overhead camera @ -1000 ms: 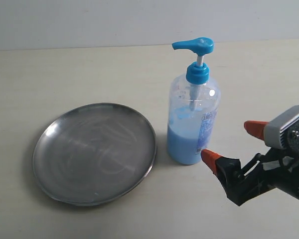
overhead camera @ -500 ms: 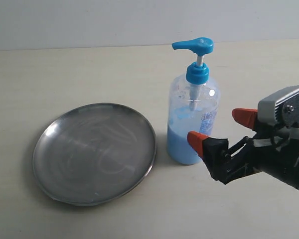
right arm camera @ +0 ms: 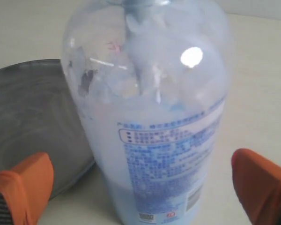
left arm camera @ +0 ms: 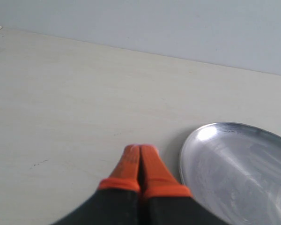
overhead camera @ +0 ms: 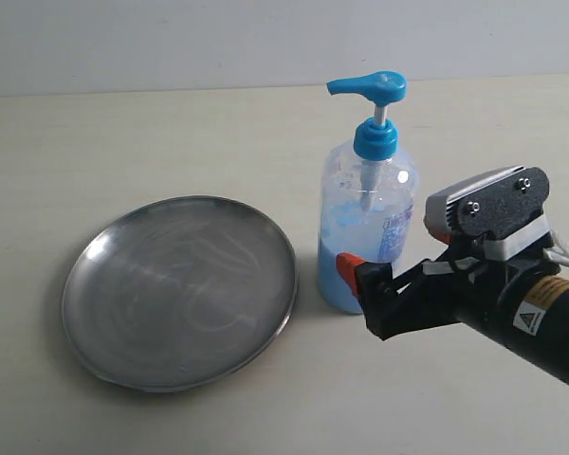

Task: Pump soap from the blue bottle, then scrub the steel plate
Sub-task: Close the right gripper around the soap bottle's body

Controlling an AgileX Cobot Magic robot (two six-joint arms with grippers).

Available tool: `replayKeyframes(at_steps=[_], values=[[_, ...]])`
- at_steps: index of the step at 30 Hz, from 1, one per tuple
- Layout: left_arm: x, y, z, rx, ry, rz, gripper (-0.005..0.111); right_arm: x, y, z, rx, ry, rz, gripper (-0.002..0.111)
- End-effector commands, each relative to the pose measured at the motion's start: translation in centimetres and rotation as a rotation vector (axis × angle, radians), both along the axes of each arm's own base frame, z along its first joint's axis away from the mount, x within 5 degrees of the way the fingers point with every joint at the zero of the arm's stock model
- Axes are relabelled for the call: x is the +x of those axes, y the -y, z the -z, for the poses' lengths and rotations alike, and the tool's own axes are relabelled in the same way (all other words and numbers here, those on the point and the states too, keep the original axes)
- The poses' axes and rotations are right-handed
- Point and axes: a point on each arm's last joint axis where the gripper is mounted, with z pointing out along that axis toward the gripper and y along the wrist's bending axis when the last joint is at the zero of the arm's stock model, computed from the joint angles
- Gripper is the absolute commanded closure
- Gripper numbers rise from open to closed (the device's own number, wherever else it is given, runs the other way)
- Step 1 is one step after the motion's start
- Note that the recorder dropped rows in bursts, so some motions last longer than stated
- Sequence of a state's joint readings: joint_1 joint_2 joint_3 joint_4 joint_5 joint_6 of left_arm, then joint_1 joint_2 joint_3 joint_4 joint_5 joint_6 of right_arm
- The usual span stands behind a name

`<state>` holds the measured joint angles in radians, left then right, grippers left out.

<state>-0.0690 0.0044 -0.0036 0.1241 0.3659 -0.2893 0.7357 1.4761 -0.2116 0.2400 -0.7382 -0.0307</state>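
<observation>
Right pincer [overhead camera: 389,245] is spread wide apart, with the bottle [overhead camera: 368,227] sitting just ahead of its orange tips. In the right wrist view there's a gap on both sides, so neither tip touches the plastic and nothing is clamped.

Writing-wise, the bottle's label [right arm camera: 168,154] is white with blue print, several lines of small text and what looks like a barcode low down, but it's all too blurry to read. The right arm carries a little sticker [overhead camera: 528,318] with a warning triangle, and I can't read that either.

The bottle is clear plastic with a bright blue pump head [overhead camera: 370,87] and collar. Light blue soap [overhead camera: 346,275] fills roughly the lower part, with smears higher up the wall. It stands upright on the pale bench [overhead camera: 171,133], just beside the steel plate [overhead camera: 180,289], which is round, shallow and swirl-marked.

Left pincer [left arm camera: 139,154] has its tips pressed together, holding nothing, well away from the plate's rim.
</observation>
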Motion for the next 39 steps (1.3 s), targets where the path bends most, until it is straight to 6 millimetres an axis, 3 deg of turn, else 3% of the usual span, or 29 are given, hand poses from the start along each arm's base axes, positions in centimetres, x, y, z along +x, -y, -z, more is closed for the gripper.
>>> replayKeyframes(at_steps=[1, 6, 14, 39], values=[[0.0, 0.0, 0.0, 0.001, 0.011, -0.002, 0.107, -1.0, -1.2, -0.3, 0.006, 0.04, 0.06, 0.004], [0.0, 0.0, 0.0, 0.001, 0.011, -0.002, 0.107, -1.7, -1.7, -0.9, 0.011, 0.127, 0.176, 0.004], [0.0, 0.0, 0.0, 0.001, 0.011, -0.002, 0.107, 0.2, -4.2, 1.4, -0.108, 0.143, 0.199, 0.004], [0.0, 0.0, 0.0, 0.001, 0.011, -0.002, 0.107, 3.2, -6.9, 2.6, 0.026, 0.219, 0.417, 0.004]])
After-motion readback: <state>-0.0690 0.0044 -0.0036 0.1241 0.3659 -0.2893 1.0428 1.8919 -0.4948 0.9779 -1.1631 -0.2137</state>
